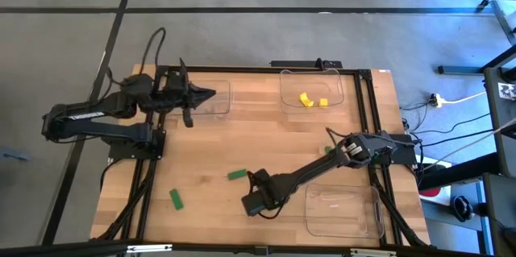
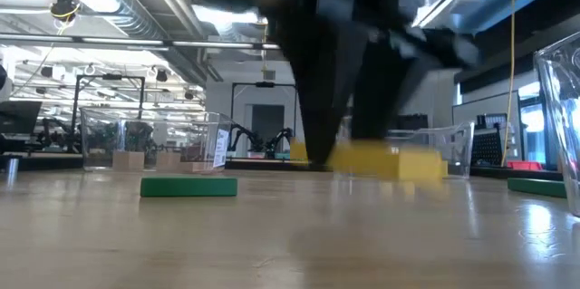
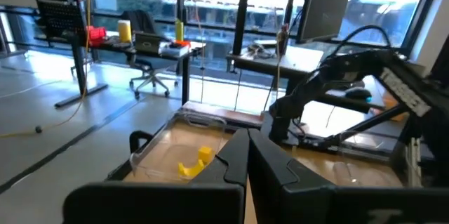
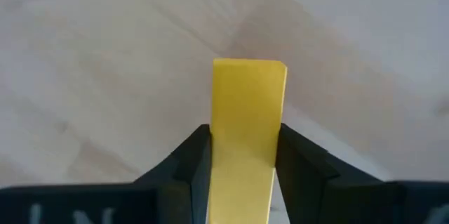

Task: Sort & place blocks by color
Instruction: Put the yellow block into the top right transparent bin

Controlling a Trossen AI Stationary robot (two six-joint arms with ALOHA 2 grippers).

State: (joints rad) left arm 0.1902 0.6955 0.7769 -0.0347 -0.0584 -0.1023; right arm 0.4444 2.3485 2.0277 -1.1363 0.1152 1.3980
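My right gripper (image 1: 256,205) points down near the table's front middle, shut on a yellow bar block (image 4: 249,104). Two green blocks (image 1: 235,175) (image 1: 176,200) lie flat on the table to its left, and a third (image 1: 329,151) lies by the right arm. Two yellow blocks (image 1: 306,100) sit in the far right clear tray (image 1: 284,88). Tan blocks (image 2: 127,158) rest in the far left clear tray (image 1: 224,105). My left gripper (image 1: 211,93) hovers level over that tray, shut and holding nothing. My right gripper pinches the yellow bar's two long sides (image 4: 217,136) between its two fingers (image 4: 186,161), which come from above and lie across the bar. In the low view the bar (image 2: 385,160) hangs about level, a little clear of the table.
A clear tray (image 1: 343,209) holding no blocks stands at the near right, just right of my right gripper. Open wood lies in the table's middle. Cables and the arms' bases line the left and right edges.
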